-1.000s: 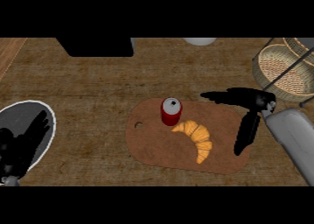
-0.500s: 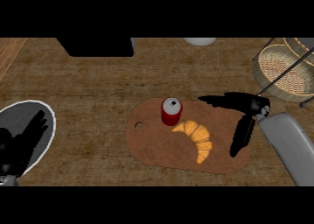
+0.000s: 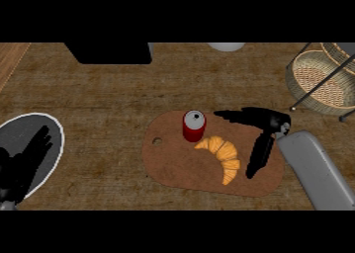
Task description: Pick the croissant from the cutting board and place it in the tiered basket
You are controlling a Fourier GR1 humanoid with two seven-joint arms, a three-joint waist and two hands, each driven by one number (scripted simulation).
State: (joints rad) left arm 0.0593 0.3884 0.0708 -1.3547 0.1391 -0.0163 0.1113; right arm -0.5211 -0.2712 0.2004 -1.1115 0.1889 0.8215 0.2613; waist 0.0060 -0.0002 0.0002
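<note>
Croissant [image 3: 222, 157] is what the head view shows near the middle of the brown cutting board [image 3: 172, 170]: golden and curved, lying flat on the board with one tip toward the upper left and the other pointing down. Just above its upper tip a red can [image 3: 194, 126] stands upright on the same board, close beside the pastry; whether the two touch is not clear. The right hand [image 3: 271, 121] is over the board's right part with its fingers straight and spread and nothing in its grasp. Its fingers reach left toward the can, while its thumb runs down alongside the croissant's right side, near it but with a strip of board showing between them. The grey right forearm [image 3: 315, 170] comes in from the lower right corner. The tiered basket [image 3: 322, 79], woven and set in a dark wire frame, sits at the upper right of the counter [image 3: 100, 94], well apart from the croissant. At the lower left the left hand [image 3: 19, 165] rests open, fingers up, over a grey plate [image 3: 54, 131] with a white rim. Along the upper edge are a black block [image 3: 110, 52] and, to its right, part of a pale round object [image 3: 226, 46]. A strip of lighter wood [image 3: 5, 64] shows at the upper left.
</note>
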